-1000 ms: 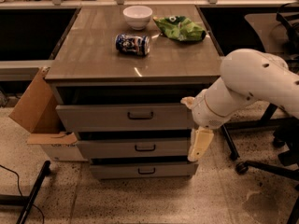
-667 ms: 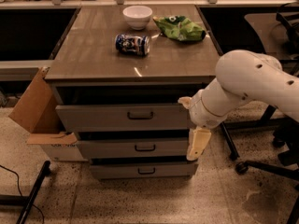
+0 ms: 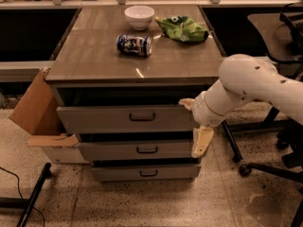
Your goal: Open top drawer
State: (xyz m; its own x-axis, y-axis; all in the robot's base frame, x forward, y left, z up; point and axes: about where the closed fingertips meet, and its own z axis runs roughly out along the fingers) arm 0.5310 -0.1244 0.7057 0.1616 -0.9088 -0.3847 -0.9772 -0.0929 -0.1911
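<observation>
- top drawer [image 3: 118, 119]: uppermost of three grey fronts under the surface [image 3: 94, 56], widest one. Its long axis runs left-right across the view. Dark handle [image 3: 142, 117] sits at the centre of the front.
- A dark gap shows between the surface edge and the drawer front. The front stands proud of the two lower drawers, so I judge it partly out already, not fully open.
- end effector [image 3: 195, 123]: at the right end of the top drawer front, on the white arm [image 3: 251, 86] that comes in from the right.
- Key relation: the handle lies to the left of the end effector, at about the same height and well apart from it. The end effector is off the handle and close to the drawer's right end.
- End effector state: the two cream fingers are spread wide. The upper one [image 3: 186, 103] is at the drawer's top right corner, either touching it or just beside it, I can't say which. The lower one [image 3: 201, 142] hangs down in front of the middle drawer's right end.
- It holds nothing that I can see.
- Judgement for the next move: bring the open fingers to the drawer's edge and close on it, then pull straight out toward the camera, square to the front's long axis. A hold this far off centre could skew the drawer.
- On the surface, away from the action: bowl [image 3: 139, 17], can [image 3: 134, 45], green bag [image 3: 182, 28].
</observation>
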